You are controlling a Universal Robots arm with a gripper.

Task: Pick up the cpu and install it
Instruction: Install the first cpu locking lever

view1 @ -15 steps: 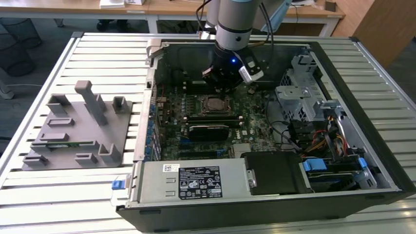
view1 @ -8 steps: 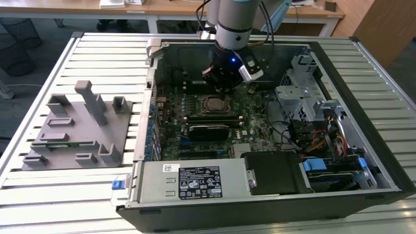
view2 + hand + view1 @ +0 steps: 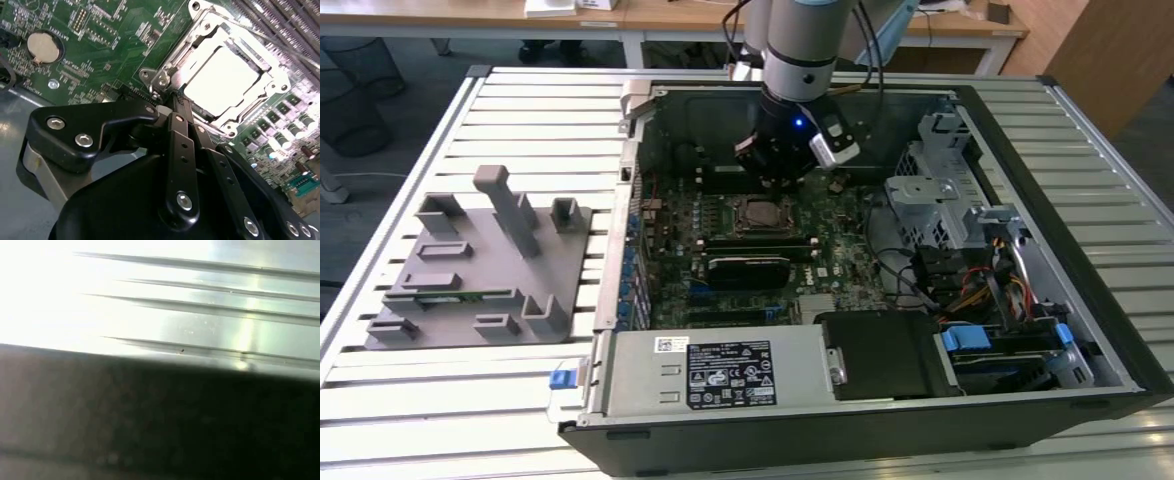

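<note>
The arm was positioned inside the open computer case (image 3: 1067, 300), with the gripper (image 3: 781, 172) held low over the motherboard (image 3: 720, 250), just beside the far edge of the processor socket (image 3: 758, 215) as seen in the exterior view. In the second wrist view the gripper (image 3: 172, 97) was recorded with its fingers (image 3: 181, 150) brought tightly together into a single narrow tip, nothing being clamped between them. That tip was set against the socket's metal frame (image 3: 165, 80), near the hinge and latch hardware; this placement was judged consistent with work on the retention mechanism and not with carrying a part.

The cpu (image 3: 227, 82) was observed lying flat within the socket frame, its bright metal top facing upward (strong glare prevented finer detail from being confirmed). Seating was judged largely complete, since the chip sat level and was enclosed by the frame on all visible sides.

The case was laid on its side on the slatted metal table (image 3: 494, 400), so that the board faced upward and could be reached from above. Within the case, a black card (image 3: 747, 268) and a power supply (image 3: 720, 370) were contained alongside a drive cage (image 3: 934, 200) and bundled cables (image 3: 974, 290). A grey fixture block (image 3: 467, 270) was set on the table at the exterior view's left, well apart from the case.
</note>
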